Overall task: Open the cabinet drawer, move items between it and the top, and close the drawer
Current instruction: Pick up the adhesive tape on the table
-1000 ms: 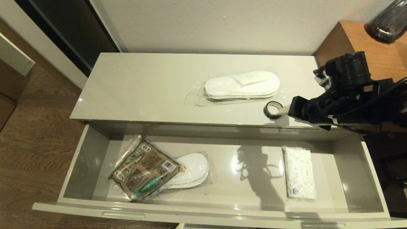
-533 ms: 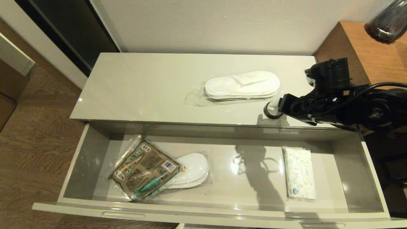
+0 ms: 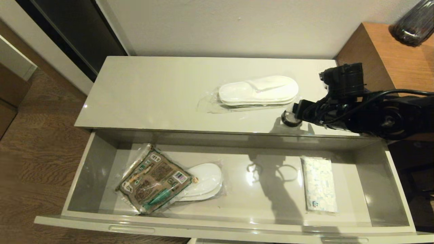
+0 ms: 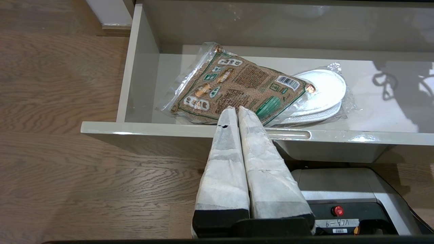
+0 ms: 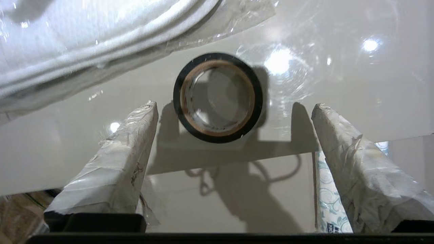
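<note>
Drawer [image 3: 101, 162] pulled fully out, slot handles on the front edge. Inside at its left end: brown-and-green packet [image 3: 154, 179] lying flat, partly on top of a wrapped slipper pair [image 3: 206, 181] that sticks out from under it toward the middle. Right part of the drawer: a white patterned tissue pack [image 3: 318, 184] lying flat, well apart from the packet.

Top [image 3: 152, 91] of the cabinet: second wrapped slipper pair [image 3: 259, 89] right of centre. Black tape roll [image 3: 288, 119] lies flat near the front edge, just in front of the slippers' right end, apart from the wrap.

Right gripper [image 5: 234, 106] is over the top's front-right area, right at the roll. Its fingers [image 5: 125, 149] are spread wide, one on each side of the roll and short of it; in the right wrist view neither touches it. Roll's brown inner core [image 5: 217, 96] visible, hole facing up.

Left gripper [image 4: 235, 110] hangs low in front of the drawer's left end, outside it, tips just past the front edge above the packet's near corner. Its fingers [image 4: 223, 152] are pressed together, holding nothing.

Wooden side unit [image 3: 390, 54] to the right with a dark glass vase [image 3: 412, 23] on it. Wood floor [image 3: 34, 152] to the left.
</note>
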{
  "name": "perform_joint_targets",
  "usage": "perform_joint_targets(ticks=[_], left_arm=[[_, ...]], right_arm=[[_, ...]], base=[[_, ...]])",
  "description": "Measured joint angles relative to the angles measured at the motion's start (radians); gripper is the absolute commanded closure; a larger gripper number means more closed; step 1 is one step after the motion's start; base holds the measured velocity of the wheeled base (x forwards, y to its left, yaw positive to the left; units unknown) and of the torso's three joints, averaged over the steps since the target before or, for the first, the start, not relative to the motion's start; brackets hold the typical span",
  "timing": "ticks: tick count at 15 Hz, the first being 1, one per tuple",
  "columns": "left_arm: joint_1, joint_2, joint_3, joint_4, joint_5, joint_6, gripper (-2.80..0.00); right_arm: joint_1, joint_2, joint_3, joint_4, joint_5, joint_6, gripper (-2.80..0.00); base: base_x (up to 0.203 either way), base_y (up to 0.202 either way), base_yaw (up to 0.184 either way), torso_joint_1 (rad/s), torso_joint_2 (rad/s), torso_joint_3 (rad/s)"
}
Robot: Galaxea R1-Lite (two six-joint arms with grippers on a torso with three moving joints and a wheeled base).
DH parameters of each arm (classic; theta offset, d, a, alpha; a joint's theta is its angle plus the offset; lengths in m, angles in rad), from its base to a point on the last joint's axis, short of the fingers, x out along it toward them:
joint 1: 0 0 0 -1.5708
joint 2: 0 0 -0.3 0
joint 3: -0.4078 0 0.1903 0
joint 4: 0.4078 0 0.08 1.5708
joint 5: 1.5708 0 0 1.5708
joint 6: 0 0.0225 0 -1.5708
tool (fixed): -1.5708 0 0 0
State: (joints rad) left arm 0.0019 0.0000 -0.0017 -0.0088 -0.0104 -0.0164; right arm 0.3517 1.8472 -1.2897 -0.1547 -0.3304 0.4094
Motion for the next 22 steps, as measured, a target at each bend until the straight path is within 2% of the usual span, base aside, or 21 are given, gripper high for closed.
perform_joint_targets(ticks=[5,8,16,18,22], left_arm=[[0.000,0.000,0.000,0.000,0.000,0.000,0.00],[0.000,0.000,0.000,0.000,0.000,0.000,0.00],[0.000,0.000,0.000,0.000,0.000,0.000,0.00],[0.000,0.000,0.000,0.000,0.000,0.000,0.00],[0.000,0.000,0.000,0.000,0.000,0.000,0.00]], right_arm=[[0.041,0.006,0.098,-0.075,-0.023,-0.077,-2.80],[0.054,0.030,0.128,-0.194,-0.095,-0.127,-2.80],[0.056,0.090,0.118,-0.275,-0.179,-0.129,-2.80],[0.056,0.108,0.099,-0.290,-0.221,-0.129,-2.80],[0.057,0.131,0.083,-0.298,-0.233,-0.127,-2.80]], base=[[0.000,0.000,0.000,0.000,0.00,0.000],[0.000,0.000,0.000,0.000,0.00,0.000],[0.000,0.000,0.000,0.000,0.00,0.000],[0.000,0.000,0.000,0.000,0.00,0.000],[0.000,0.000,0.000,0.000,0.00,0.000]])
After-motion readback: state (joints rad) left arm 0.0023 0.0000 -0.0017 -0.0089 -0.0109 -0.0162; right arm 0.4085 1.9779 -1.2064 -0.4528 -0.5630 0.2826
